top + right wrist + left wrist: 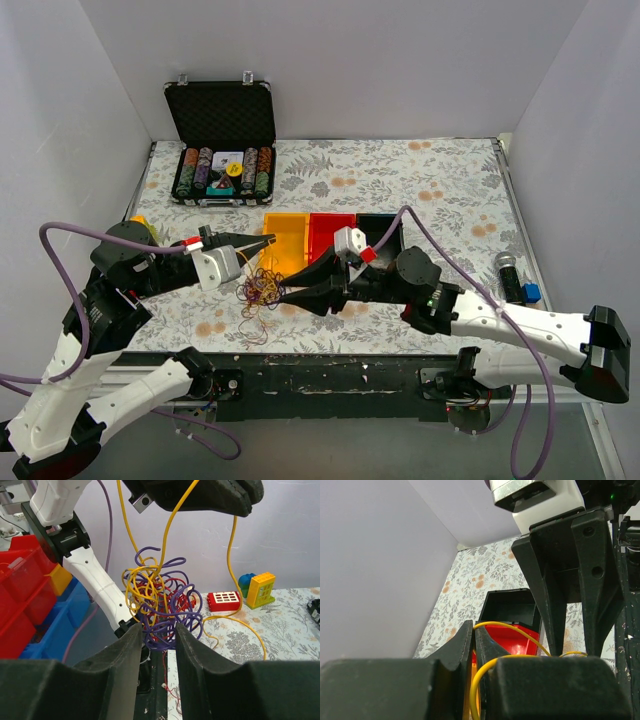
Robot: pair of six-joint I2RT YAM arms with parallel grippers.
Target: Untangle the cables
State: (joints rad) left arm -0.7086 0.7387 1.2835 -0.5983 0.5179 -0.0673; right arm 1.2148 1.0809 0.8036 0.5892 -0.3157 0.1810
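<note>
Cables [262, 288] dangle from left end effector [270, 241].

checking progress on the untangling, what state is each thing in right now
cables: tangled in one knot, hanging from the left gripper
left gripper: shut on a yellow cable
right gripper: open, knot strands between its fingers
poker chip case: lid open

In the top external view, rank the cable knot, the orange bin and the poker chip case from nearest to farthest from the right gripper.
1. The cable knot: at the tips of the right gripper, just to their left.
2. The orange bin: just behind the gripper, mid-table.
3. The poker chip case: far back left, open against the wall.
</note>
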